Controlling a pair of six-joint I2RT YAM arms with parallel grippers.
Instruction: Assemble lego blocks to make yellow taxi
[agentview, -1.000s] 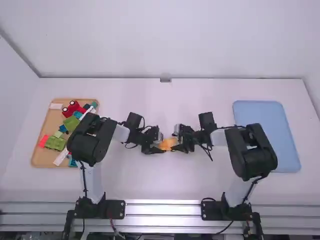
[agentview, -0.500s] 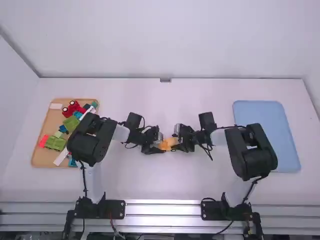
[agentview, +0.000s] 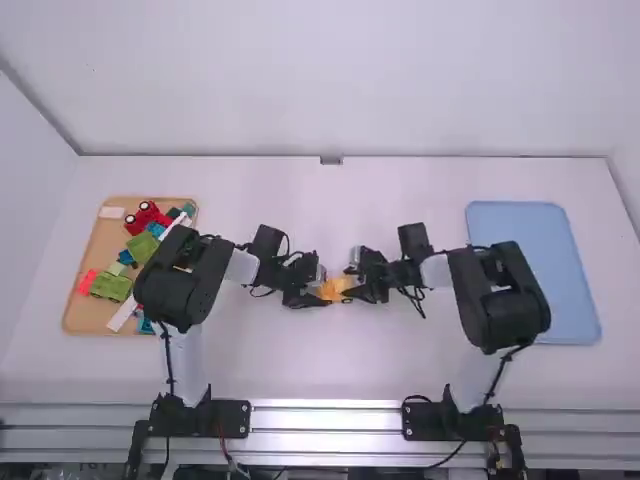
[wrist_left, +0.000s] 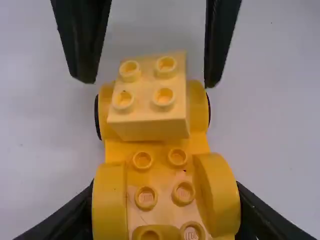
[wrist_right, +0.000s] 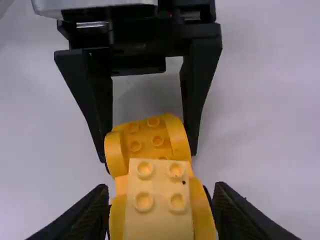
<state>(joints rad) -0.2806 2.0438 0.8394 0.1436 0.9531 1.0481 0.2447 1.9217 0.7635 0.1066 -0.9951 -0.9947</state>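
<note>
Yellow taxi (agentview: 335, 287), part-built, at mid-table (agentview: 330, 220): probably light, stiff, slightly slippery; best held low by both flanks. Clamped there in the left gripper (wrist_right: 149, 156); straddled farther along by the right gripper (wrist_left: 150, 82), fingers apart. Counted: one chassis (wrist_right: 145, 135), one pale block (wrist_left: 149, 130) on top, two grippers, one wooden tray (agentview: 85, 318), one blue tray (agentview: 520, 220).

Table (agentview: 330, 375), left side: tray (agentview: 80, 324), with a flat plate (agentview: 112, 212) by its far left corner, a toy vehicle (agentview: 147, 214) just right of the plate, a small block (agentview: 88, 282) by its left edge, and a strip (agentview: 123, 315) towards its near edge. Centre: wheeled base (wrist_left: 114, 150), with a studded block (wrist_left: 150, 92) on its right end. Right side: mat (agentview: 530, 270).
</note>
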